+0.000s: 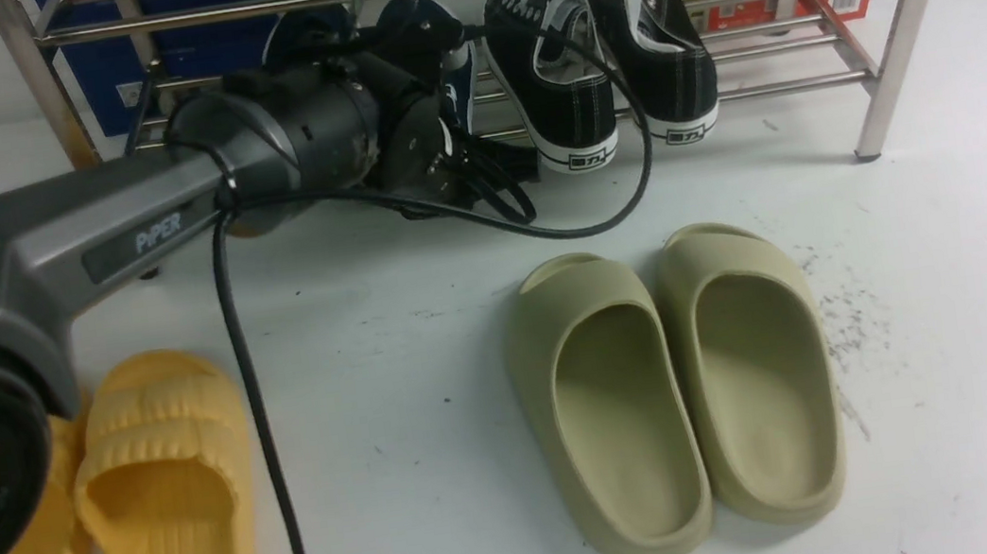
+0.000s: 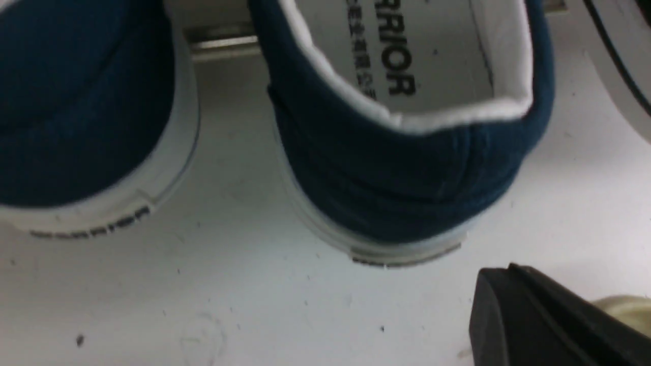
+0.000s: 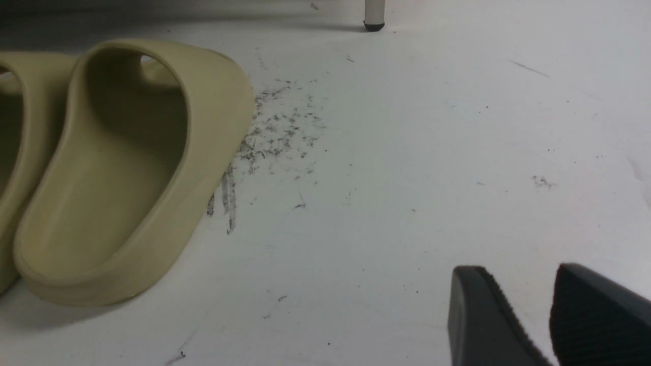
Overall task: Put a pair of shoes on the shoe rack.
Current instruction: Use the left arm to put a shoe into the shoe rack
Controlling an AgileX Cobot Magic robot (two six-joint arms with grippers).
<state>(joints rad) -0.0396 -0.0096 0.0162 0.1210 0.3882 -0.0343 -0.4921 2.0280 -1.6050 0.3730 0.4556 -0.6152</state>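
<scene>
Navy canvas pair of shoes (image 2: 396,168) sits at the shoe rack (image 1: 889,25), left of the black lace-up sneakers (image 1: 599,63); heels face near side. Front view: left arm stretches to the rack and blocks most of the pair, only a sliver of navy shows beside the wrist. Left wrist view: both heels side by side, soles at the white table (image 2: 254,305), one rack rail visible behind them; whether they rest fully on the rails can't be told. Left gripper (image 2: 539,315) closed up, holding nothing, tip just near side of the right-hand heel, not touching. Right gripper (image 3: 549,315) jaws apart, nothing between them, low over bare table right of the olive-green slides (image 1: 680,386). Yellow slides (image 1: 151,503) near left
</scene>
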